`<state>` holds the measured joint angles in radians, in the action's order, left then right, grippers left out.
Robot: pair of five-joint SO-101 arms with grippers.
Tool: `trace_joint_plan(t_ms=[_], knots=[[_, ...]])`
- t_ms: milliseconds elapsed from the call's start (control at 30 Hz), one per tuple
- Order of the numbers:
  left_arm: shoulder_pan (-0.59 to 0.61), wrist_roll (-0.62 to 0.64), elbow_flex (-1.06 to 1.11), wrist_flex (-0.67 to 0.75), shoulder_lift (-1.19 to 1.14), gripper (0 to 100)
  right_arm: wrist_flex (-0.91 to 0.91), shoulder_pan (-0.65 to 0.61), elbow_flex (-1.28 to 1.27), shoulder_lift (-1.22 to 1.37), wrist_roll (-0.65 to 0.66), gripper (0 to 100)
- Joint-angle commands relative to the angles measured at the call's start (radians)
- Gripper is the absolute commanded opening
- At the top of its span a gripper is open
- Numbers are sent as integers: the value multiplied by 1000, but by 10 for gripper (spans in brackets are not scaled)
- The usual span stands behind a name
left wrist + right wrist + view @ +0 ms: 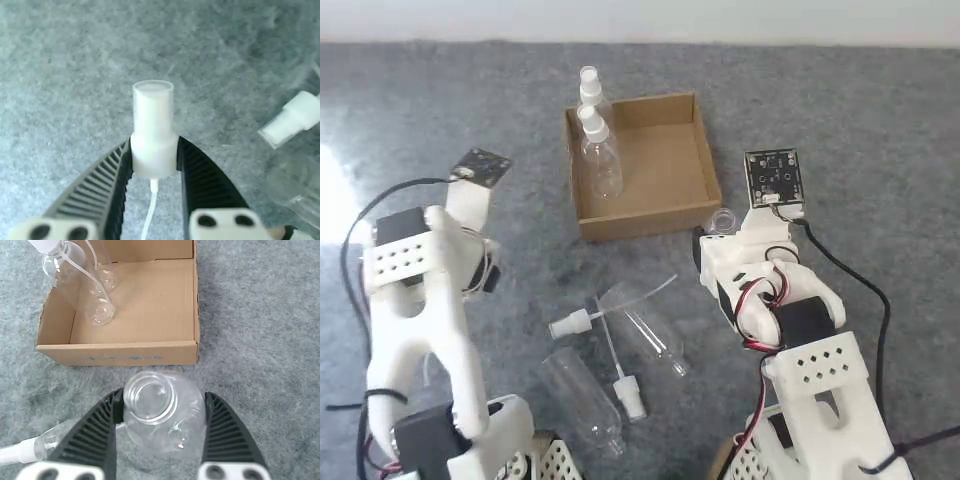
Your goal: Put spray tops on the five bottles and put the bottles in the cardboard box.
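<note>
Clear plastic sits between the jaws of our right tool (164,401), which is closed part-way around the body of an uncapped bottle (161,415). The bottle's open neck points up toward the wrist camera. We hold that bottle just beside the near wall of the cardboard box (125,353), outside it. Our left tool (154,150) is clamped on the collar of a white spray top (153,117) above the grey surface (60,60), and the top's thin dip tube (150,210) hangs down between the jaws. Inside the box, two capped bottles (603,165) stand together in a far corner. Two more open bottles (582,395) lie on the surface between the arms, with two loose spray tops (570,323) beside them.
</note>
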<state>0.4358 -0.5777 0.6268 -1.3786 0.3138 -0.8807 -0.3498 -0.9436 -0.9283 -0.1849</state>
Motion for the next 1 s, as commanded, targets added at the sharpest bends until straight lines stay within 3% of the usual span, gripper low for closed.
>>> trace_joint_plan(t_ms=[0, 67, 233, 367, 700, 967], knots=[[37, 5, 16, 18, 25, 85, 21, 12, 12, -31, 14, 77], [44, 8, 36, 43, -17, 97, 21, 12, 12, -31, 14, 77], [146, 9, 39, 173, -170, 239, 21, 12, 12, -31, 14, 77], [201, 5, -27, 213, -282, 246, 21, 10, 12, -31, 14, 77], [175, 3, -305, -28, -439, 246, 21, 10, 12, -31, 14, 77], [153, 3, -449, -112, -626, 239, 21, 10, 12, -31, 14, 77]])
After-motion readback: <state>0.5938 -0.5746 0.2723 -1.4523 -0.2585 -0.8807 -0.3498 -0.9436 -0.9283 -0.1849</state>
